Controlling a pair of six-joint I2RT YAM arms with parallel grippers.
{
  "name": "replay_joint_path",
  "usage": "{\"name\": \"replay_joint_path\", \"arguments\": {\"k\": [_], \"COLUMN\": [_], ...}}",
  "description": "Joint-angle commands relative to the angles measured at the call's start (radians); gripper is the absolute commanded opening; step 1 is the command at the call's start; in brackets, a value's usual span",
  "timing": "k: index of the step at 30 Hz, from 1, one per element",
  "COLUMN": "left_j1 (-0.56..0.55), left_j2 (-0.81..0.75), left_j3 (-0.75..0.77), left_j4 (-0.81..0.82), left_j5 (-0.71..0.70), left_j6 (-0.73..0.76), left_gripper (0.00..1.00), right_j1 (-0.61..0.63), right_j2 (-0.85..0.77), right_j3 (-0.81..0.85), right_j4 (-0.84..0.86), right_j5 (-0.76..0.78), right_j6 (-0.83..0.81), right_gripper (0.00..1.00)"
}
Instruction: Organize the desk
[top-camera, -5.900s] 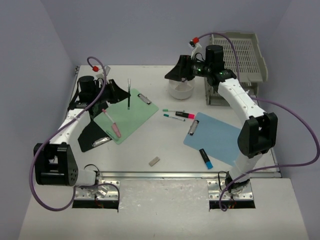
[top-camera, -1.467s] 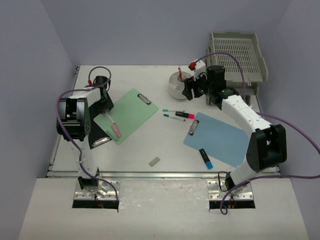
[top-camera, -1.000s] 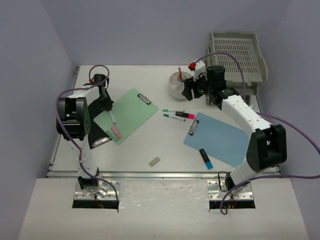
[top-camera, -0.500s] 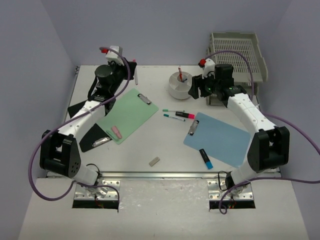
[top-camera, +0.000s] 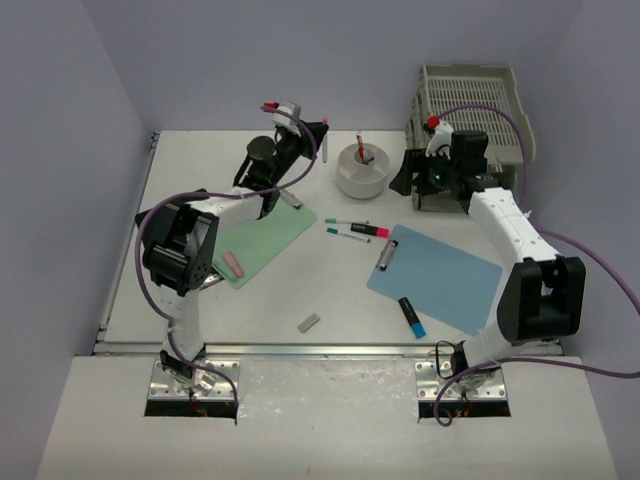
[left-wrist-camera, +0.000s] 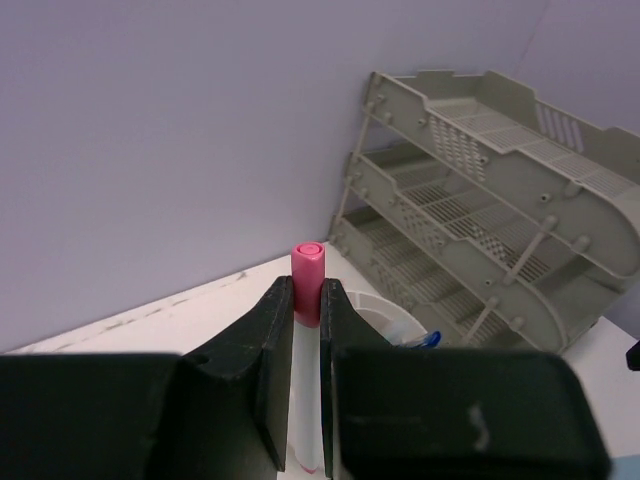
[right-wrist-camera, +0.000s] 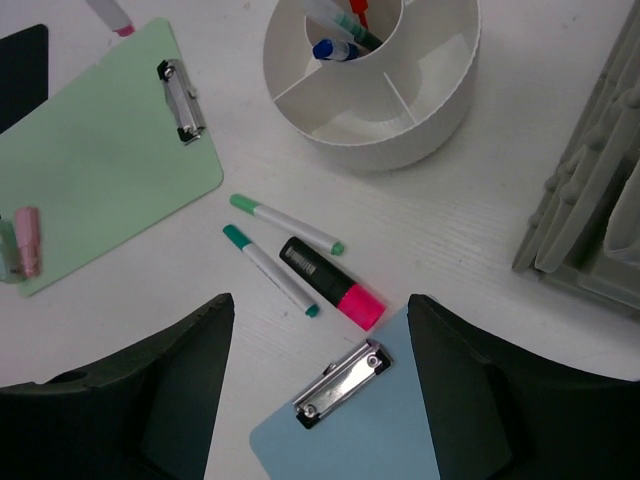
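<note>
Three clipboards lie flat on the desk (top-camera: 300, 290), the white tabletop that fills the lilac-walled enclosure: a black clipboard at the left, a green clipboard (top-camera: 262, 235) left of centre and a blue clipboard (top-camera: 440, 275) right of centre, the last two well apart. Between these two lie a pair of green-capped pens (top-camera: 346, 221) and a pink-and-black highlighter (top-camera: 369, 231), close together, the highlighter just beside the blue clipboard's metal clip. A blue-and-black marker (top-camera: 411, 317) rests at the near edge of the blue clipboard. A small grey eraser (top-camera: 309, 322) lies alone near the front rail. A pink item (top-camera: 232, 264) sits at the near corner of the green clipboard. A round white holder (top-camera: 360, 180) stands at back centre, with a red pen (right-wrist-camera: 358, 12) and a blue pen (right-wrist-camera: 330, 48) in its inner cup. Grey stacked trays (top-camera: 480, 100) occupy the back right corner. The left arm reaches over the green clipboard, with the left gripper (left-wrist-camera: 307, 300) raised just left of the holder. Its jaws are closed on a pink-capped pen (left-wrist-camera: 308, 262) held upright, the cap clear above the fingertips. The right arm extends along the right side, bent toward centre. The right gripper (top-camera: 405, 178) faces down between holder and trays, jaws wide apart, nothing between them.
</note>
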Motion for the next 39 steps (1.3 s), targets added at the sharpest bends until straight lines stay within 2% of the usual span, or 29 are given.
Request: {"name": "replay_joint_path", "arguments": {"k": [1, 5, 10, 12, 23, 27, 32, 36, 39], "left_j1": [-0.058, -0.062, -0.066, -0.065, -0.066, -0.067, -0.064, -0.045, -0.002], "left_j2": [0.072, 0.133, 0.215, 0.241, 0.379, 0.392, 0.338, 0.252, 0.148], "left_j3": [0.106, 0.149, 0.183, 0.192, 0.276, 0.263, 0.224, 0.199, 0.153], "left_j4": [0.207, 0.234, 0.257, 0.273, 0.276, 0.282, 0.278, 0.249, 0.198], "left_j5": [0.028, 0.034, 0.041, 0.039, 0.030, 0.039, 0.047, 0.074, 0.091], "left_j6": [0.003, 0.005, 0.002, 0.010, 0.015, 0.014, 0.001, -0.021, -0.126], "left_gripper": [0.00, 0.00, 0.00, 0.00, 0.04, 0.18, 0.45, 0.53, 0.56], "right_j1": [0.001, 0.001, 0.002, 0.001, 0.002, 0.002, 0.014, 0.045, 0.109], "right_j2": [-0.054, -0.086, -0.119, -0.128, -0.178, -0.186, -0.154, -0.082, 0.017], "right_j3": [-0.028, -0.089, -0.136, -0.143, -0.170, -0.174, -0.132, -0.019, 0.109], "right_j4": [0.010, 0.011, 0.007, -0.006, -0.037, -0.044, -0.072, -0.138, -0.263], "right_j5": [-0.045, -0.059, -0.059, -0.058, -0.061, -0.084, -0.140, -0.132, -0.098], "right_j6": [-0.026, -0.101, -0.232, -0.280, -0.376, -0.437, -0.535, -0.609, -0.701], "right_gripper": [0.72, 0.75, 0.85, 0.99, 0.99, 0.99, 0.99, 0.99, 0.95]}}
